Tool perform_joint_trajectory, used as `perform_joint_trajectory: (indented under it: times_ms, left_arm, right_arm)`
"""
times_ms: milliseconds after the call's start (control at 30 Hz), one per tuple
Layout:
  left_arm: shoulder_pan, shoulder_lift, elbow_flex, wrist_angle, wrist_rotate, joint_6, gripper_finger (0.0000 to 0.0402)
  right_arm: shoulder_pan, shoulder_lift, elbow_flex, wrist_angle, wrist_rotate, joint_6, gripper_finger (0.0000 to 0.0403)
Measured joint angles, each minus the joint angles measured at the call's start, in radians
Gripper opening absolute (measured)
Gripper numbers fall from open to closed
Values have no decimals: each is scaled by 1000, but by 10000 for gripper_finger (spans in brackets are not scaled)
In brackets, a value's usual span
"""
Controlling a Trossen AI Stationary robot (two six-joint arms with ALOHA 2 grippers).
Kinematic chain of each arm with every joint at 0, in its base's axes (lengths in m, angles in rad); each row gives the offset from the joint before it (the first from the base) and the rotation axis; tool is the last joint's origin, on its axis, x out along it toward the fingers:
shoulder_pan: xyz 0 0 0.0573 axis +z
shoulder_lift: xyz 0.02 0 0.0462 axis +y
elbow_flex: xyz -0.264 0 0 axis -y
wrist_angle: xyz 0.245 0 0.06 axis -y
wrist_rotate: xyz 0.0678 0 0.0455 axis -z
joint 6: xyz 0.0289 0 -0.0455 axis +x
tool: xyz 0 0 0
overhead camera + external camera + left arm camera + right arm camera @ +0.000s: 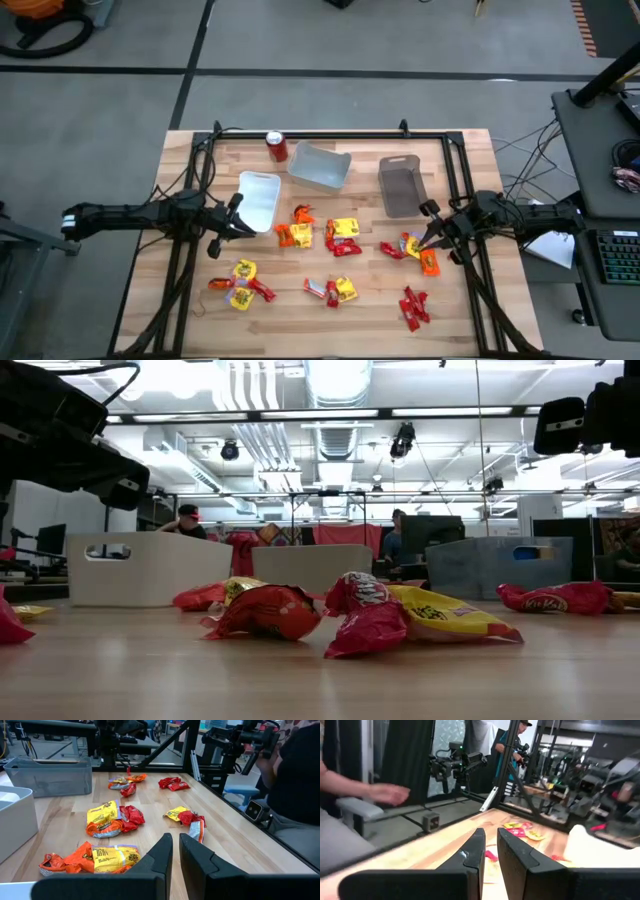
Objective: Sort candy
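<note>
Your candy (343,235) lies loose on the wooden table (180,160), all of it on the near side of the three bins. Take the clear bin (320,166) as your landmark: the main scatter of red, yellow and orange wrappers sits just in front of it, one group further out toward the left arm's side, and another pair of groups out toward the right arm's side. A white bin (259,198) stands beside the clear bin on the left arm's side, a grey bin (402,185) on the other, and a red soda can (277,146) stands just behind the clear bin's corner.

Only the low view gives you readable writing: a red wrapper (548,598) off to the side reads "KitKat". The yellow wrapper (440,615) in the foreground has dark lettering you cannot make out there. The left wrist view shows yellow packs (102,814) with dark print, too small to read.

Your left gripper (240,224) hangs by the white bin's near corner, fingers (160,855) nearly together with nothing between them. Your right gripper (432,234) hangs over the candy in front of the grey bin, fingers (473,852) close together and empty.

The wrist views show you people beyond the table: a person's hand (387,794) resting near an armrest, and a person in a dark shirt (295,775).
</note>
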Motion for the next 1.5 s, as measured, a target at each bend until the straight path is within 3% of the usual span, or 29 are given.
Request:
perform_joint_trajectory:
  times_ms: [167,433,500,633,767,867,1000,1100,1333,1500]
  left_arm:
    - [0,0,0,0,0,0,18]
    - [0,0,-1,18,-21,38,18]
    - [-2,7,-2,109,-42,-24,18]
    - [-4,23,-2,401,-116,-321,18]
    - [-4,36,-2,610,-261,-318,18]
    - [-4,37,-2,706,-355,-266,18]
    - [-4,35,-1,746,-447,-250,18]
    - [-4,39,-1,750,-452,-251,18]
    - [-4,44,-1,749,-452,-263,18]
    - [-4,80,-1,750,-471,-378,18]
  right_arm:
    - [0,0,0,-1,18,-127,43]
    - [0,0,0,-1,18,-132,43]
    - [0,0,0,3,18,-134,43]
    - [0,0,0,36,17,-109,43]
    - [2,0,0,141,22,176,43]
    - [2,0,0,225,136,367,43]
    - [2,0,0,234,421,560,43]
    - [2,0,0,186,544,626,43]
    - [2,-1,0,162,559,675,43]
    - [2,-1,0,162,561,662,43]
